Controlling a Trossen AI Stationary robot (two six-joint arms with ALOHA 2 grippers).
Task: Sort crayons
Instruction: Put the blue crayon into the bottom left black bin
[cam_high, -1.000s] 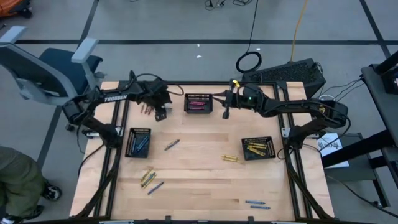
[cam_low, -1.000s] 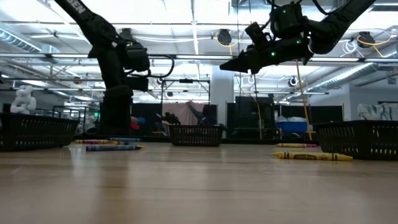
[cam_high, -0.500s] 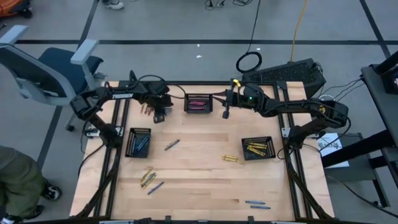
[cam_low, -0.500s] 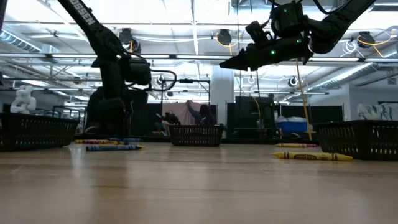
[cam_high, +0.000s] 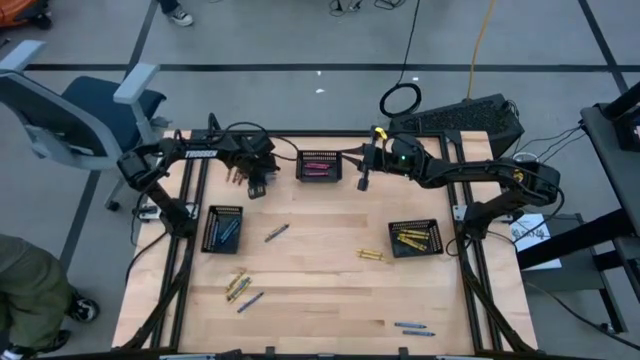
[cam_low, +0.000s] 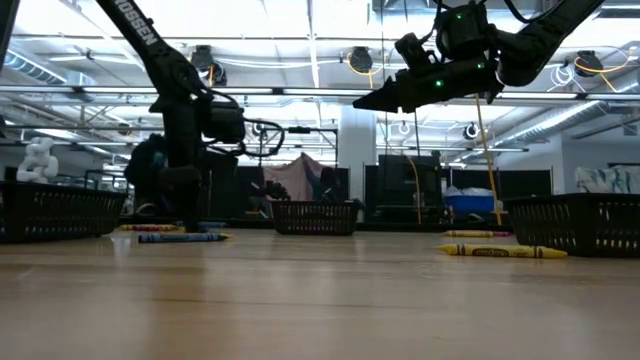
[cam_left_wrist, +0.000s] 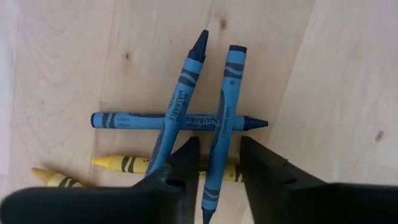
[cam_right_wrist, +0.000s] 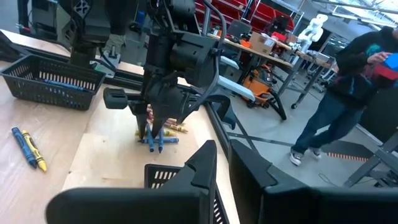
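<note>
The left pincer (cam_left_wrist: 217, 163) is lowered onto a pile of crayons (cam_left_wrist: 180, 118) at the upper left of the surface (cam_high: 320, 270) in the high view. Its fingers straddle one upright blue crayon (cam_left_wrist: 221, 124), partly closed around it but not yet clamping; this placement isolates a single stick from the crossed pile. Other crayons lie loose at centre and lower frame, with more in the three black baskets (cam_high: 222, 229). Compared with the earlier frames, the left arm has shifted slightly and its fingers have narrowed. The right pincer (cam_high: 364, 180) hangs clenched and empty beside the top-centre basket, unchanged, waiting.
</note>
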